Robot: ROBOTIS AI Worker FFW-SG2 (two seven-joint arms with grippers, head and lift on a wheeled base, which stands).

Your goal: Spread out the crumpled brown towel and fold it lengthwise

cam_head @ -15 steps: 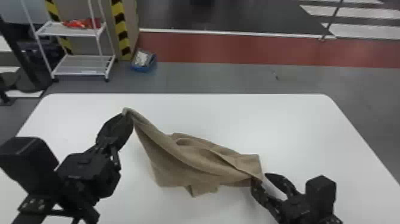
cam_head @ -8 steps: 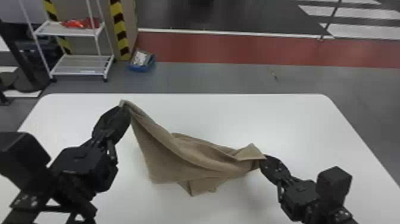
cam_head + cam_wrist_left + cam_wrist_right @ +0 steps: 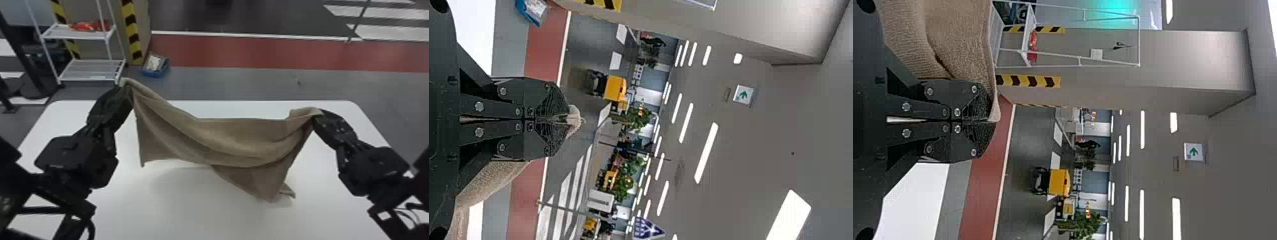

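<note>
Clenching the brown towel above the surface with our left hand and right hand, we cannot tell whether its lowest tip touches down; folds hide some of its cloth.

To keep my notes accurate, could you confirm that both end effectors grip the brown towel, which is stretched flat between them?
The left end effector and right end effector do grip the brown towel, but the head view shows it sagging in folds between them, not flat.
</note>
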